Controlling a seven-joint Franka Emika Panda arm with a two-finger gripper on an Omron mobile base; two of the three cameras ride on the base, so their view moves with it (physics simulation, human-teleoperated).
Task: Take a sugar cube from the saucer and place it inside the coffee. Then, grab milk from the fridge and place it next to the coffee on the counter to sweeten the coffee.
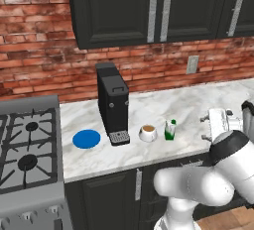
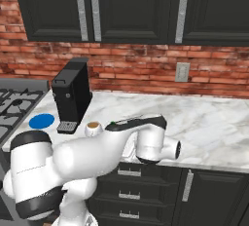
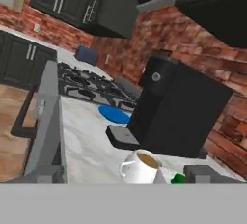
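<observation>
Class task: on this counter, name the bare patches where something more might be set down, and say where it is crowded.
Free: the counter right of the milk, running toward the wall outlet; also the strip behind the saucer, between stove and coffee machine. Crowded: machine, coffee and milk stand close together.

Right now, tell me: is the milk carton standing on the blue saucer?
No, the milk carton stands on the counter beside the coffee cup, with the saucer beyond the coffee machine.
</observation>
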